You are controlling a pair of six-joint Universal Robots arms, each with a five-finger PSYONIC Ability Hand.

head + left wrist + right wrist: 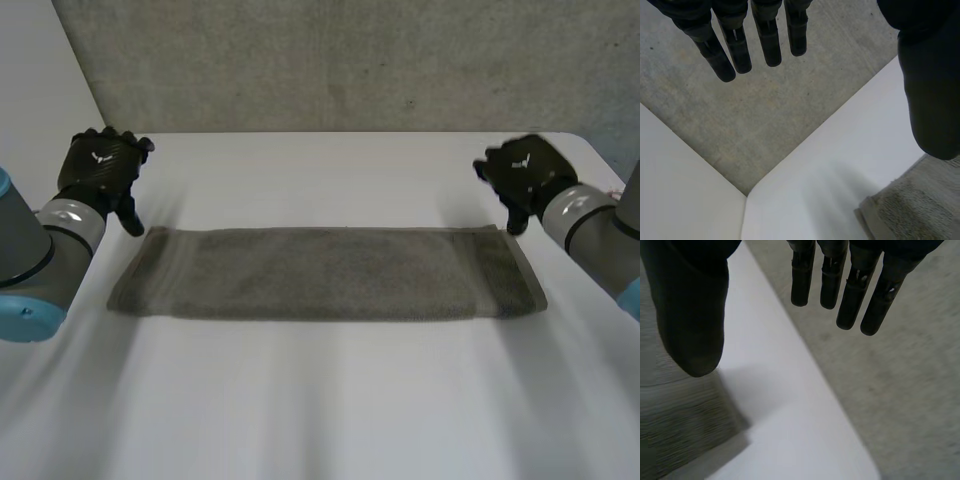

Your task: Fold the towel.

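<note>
Both the left hand and right hand hover, wide empty fingers near the towel's corners; pinching those seems next.

Cloth, laminate, concrete
Nappy grey terry towel; smooth matt white table; rough, speckled concrete wall.

We see a white table, its top smooth and softly lit. Beyond the table's far edge lies a speckled grey concrete surface. Past the table's far left corner, a plain white panel meets that concrete.
</note>
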